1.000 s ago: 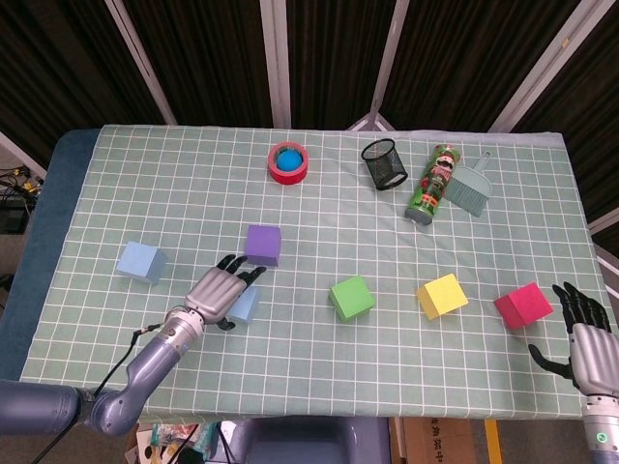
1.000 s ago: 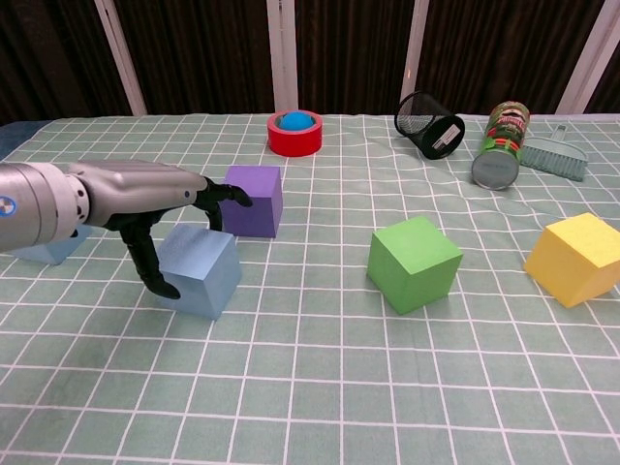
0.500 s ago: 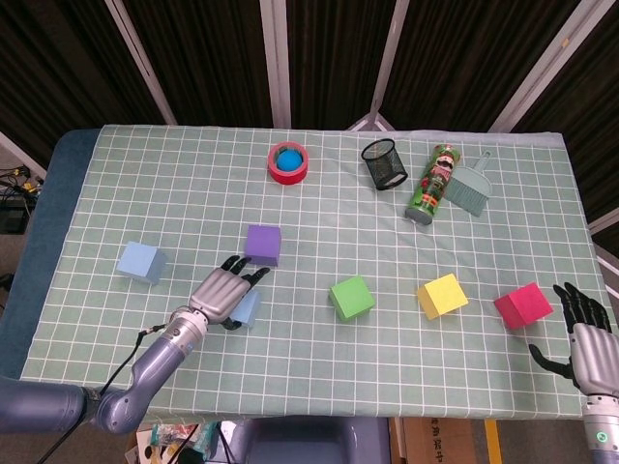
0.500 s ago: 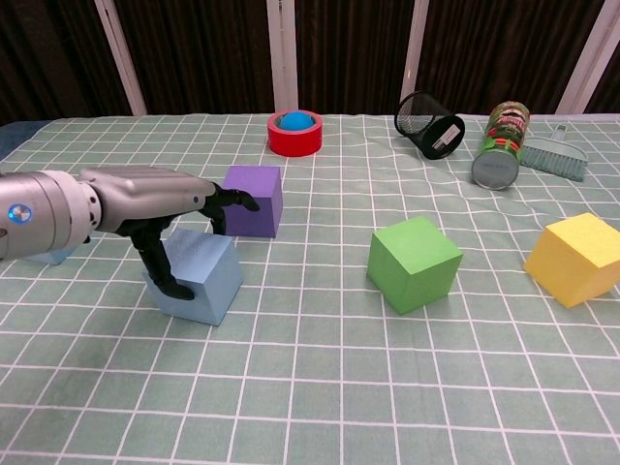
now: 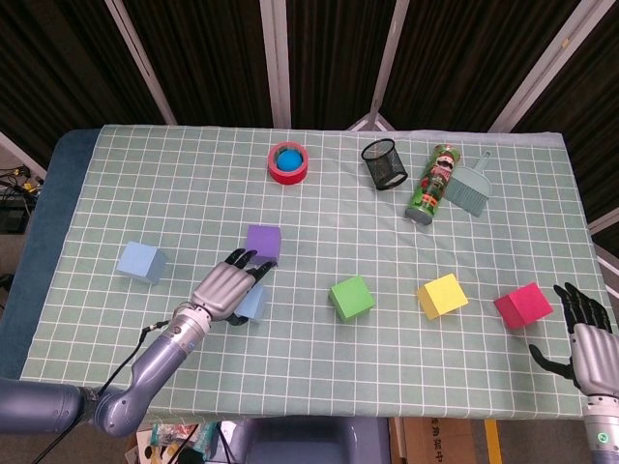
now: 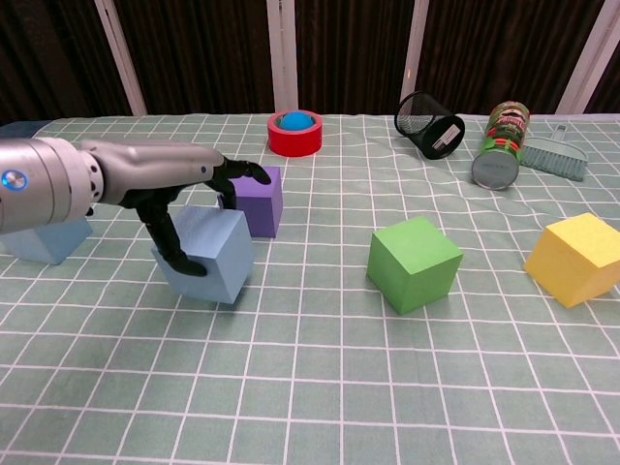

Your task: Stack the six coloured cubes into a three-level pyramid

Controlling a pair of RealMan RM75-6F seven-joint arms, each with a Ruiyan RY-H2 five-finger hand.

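Pale blue cube (image 6: 211, 254), tilted, matte.

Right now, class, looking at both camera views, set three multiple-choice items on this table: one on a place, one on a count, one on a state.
1. Where does the purple cube sit?
A. Just behind the left hand
B. Beside the red cube
C. Inside the mesh cup

2. How many light blue cubes are there?
A. One
B. Two
C. Three

3. What is the left hand doing?
A. Hanging free
B. Gripping a light blue cube
C. Holding the green cube

Answers: 1 A, the head view shows it at the fingertips. 2 B, another light blue cube lies further left. 3 B, the chest view shows fingers wrapped round it.
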